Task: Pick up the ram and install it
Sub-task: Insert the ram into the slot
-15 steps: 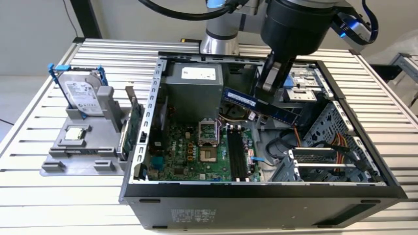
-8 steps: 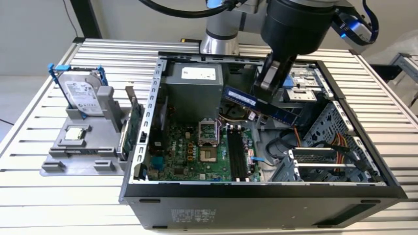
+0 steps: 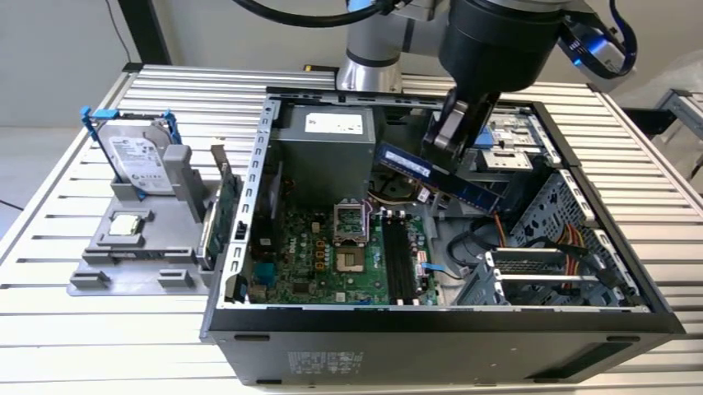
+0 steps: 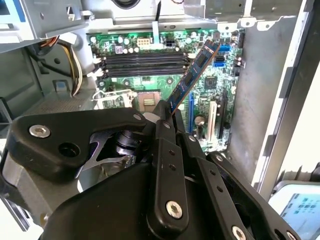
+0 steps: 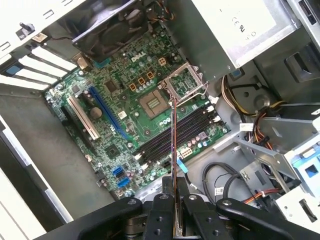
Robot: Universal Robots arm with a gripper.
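At the near edge of the table point(image 3: 66, 346) lies the open computer case point(image 3: 439, 322), with the green main board point(image 3: 318, 255) flat on its floor. On that board, the black memory slots point(image 3: 398, 259) run from near to far, and all of them look bare in both wrist views point(image 4: 145, 59) point(image 5: 195, 125).

Above them, the end effector point(image 3: 449, 148) is clamped on the ram point(image 3: 412, 164), pinching it near the middle while both ends jut out slantwise. The stick hangs in the air over the far part of the case, clear of the board and beyond the slots. In the first wrist view we see it edge-on point(image 5: 173, 145), crossing the slots' run at an angle.

We judge the pick-up done and the carry under way, with nothing seated yet. Seating calls for the stick's contact edge to be parallel to one slot and square above it, and it is not so now.

The ram bears a pale sticker, as does the power supply point(image 3: 329, 136) at the far wall. The hard drive point(image 3: 143, 160), near the table's edge on the exterior view's left, also has a printed label. We cannot make out the print on any of them.
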